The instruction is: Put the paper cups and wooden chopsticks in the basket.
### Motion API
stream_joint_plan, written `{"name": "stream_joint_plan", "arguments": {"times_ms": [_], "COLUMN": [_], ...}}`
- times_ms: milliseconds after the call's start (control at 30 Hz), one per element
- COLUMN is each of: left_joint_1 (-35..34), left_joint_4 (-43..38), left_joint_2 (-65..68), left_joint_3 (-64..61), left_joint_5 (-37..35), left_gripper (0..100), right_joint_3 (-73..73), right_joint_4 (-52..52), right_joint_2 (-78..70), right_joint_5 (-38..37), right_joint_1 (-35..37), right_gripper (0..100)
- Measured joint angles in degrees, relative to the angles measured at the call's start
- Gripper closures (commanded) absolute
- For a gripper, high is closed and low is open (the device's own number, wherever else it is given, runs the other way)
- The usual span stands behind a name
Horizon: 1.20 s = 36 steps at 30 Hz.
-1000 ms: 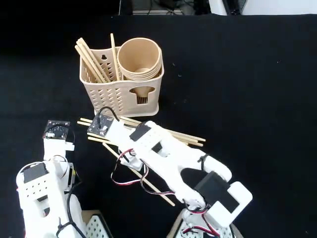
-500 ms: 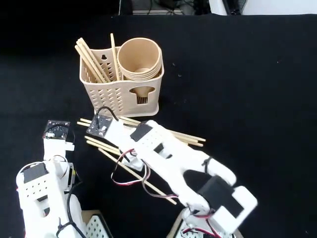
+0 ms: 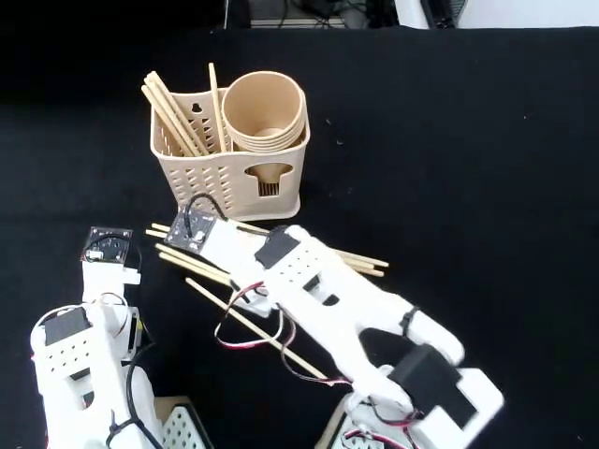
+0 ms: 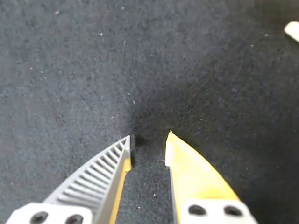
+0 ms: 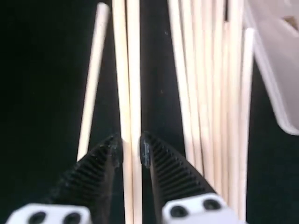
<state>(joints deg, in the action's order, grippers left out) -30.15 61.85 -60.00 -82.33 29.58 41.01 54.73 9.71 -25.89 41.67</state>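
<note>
A beige basket (image 3: 225, 173) stands at the back left and holds stacked paper cups (image 3: 265, 110) and several chopsticks (image 3: 176, 117). More wooden chopsticks (image 3: 356, 259) lie loose on the black cloth in front of it. My right arm (image 3: 309, 281) stretches over them. In the right wrist view my right gripper (image 5: 131, 142) is shut on a pair of chopsticks (image 5: 130, 84) lying side by side, with others (image 5: 205, 93) beside it and the basket's wall (image 5: 275, 70) close by. My left gripper (image 4: 149, 137) is open over bare cloth with nothing in it.
One long chopstick (image 3: 257, 327) lies slantwise near the right arm's cables. My left arm (image 3: 84, 346) stays at the front left corner. Black cloth (image 3: 468, 168) covers the table to the right of the basket.
My right arm has swung slightly, its base end moving right. The loose chopsticks by its gripper have shifted a little toward the left and the basket. The left arm has not moved.
</note>
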Motion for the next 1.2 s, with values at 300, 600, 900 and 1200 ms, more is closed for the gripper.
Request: {"name": "stream_joint_plan", "arguments": {"times_ms": [300,600,900,1200], "left_joint_1": [0.00,0.00,0.00,0.00], "left_joint_4": [0.00,0.00,0.00,0.00], "left_joint_2": [0.00,0.00,0.00,0.00], "left_joint_3": [0.00,0.00,0.00,0.00], "left_joint_5": [0.00,0.09,0.09,0.09], "left_gripper": [86,86,86,86], "right_joint_3": [-9.41,-27.60,-32.62,-32.62], "right_joint_4": [13.45,16.18,-9.67,-36.84], "right_joint_2": [20.13,27.25,20.92,7.91], "right_joint_5": [-0.09,5.71,6.68,6.86], "right_joint_1": [-0.53,0.53,0.97,0.97], "right_gripper": [98.6,98.5,98.5,98.5]}}
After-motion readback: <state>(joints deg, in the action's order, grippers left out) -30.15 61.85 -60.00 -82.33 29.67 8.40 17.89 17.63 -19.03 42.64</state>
